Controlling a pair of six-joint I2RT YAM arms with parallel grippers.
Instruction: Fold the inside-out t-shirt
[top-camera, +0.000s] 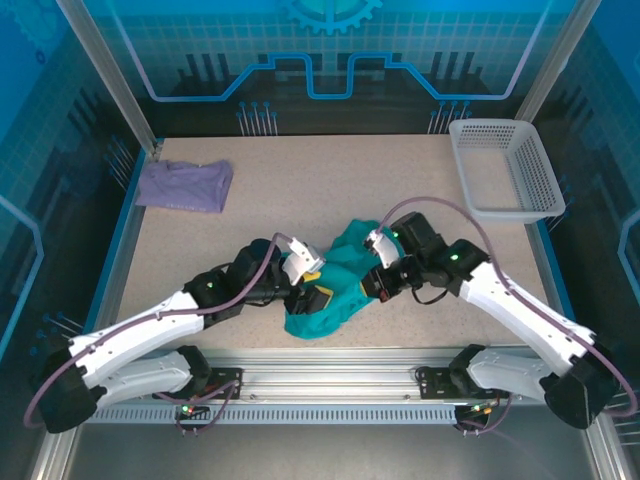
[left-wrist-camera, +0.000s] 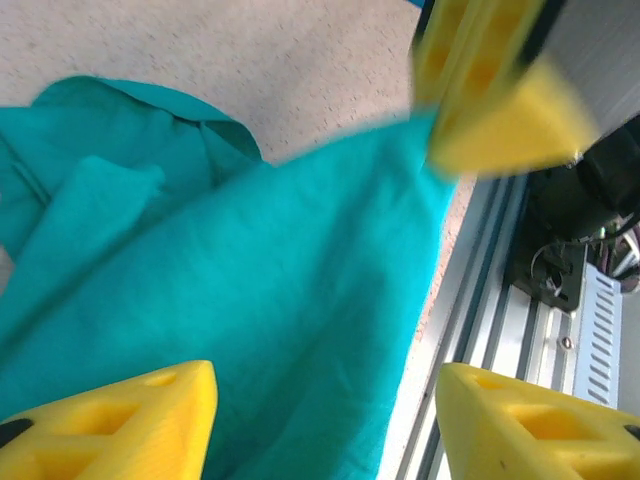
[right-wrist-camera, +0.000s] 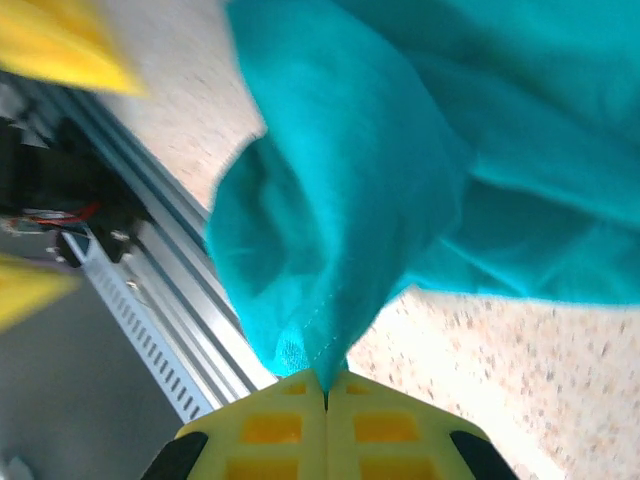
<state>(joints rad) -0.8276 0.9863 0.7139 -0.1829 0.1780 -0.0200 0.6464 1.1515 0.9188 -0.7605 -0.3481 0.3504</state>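
Right gripper (right-wrist-camera: 325, 388) pinches t-shirt (right-wrist-camera: 345, 200); left gripper (left-wrist-camera: 322, 420) straddles it.

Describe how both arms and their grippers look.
The left arm and right arm match: white shells, black joints, a small green light, and a mauve-grey cable looping along each. The left gripper and right gripper have yellow wedge-shaped fingers with moulded cut-outs.

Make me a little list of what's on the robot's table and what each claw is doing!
Teal-green cotton t-shirt: bunched up near the front edge of the table
Left gripper: open, fingers either side of the cloth
Right gripper: shut, pinching a t-shirt fold
Lavender-purple shirt: far left corner
White plastic mesh basket: far right corner
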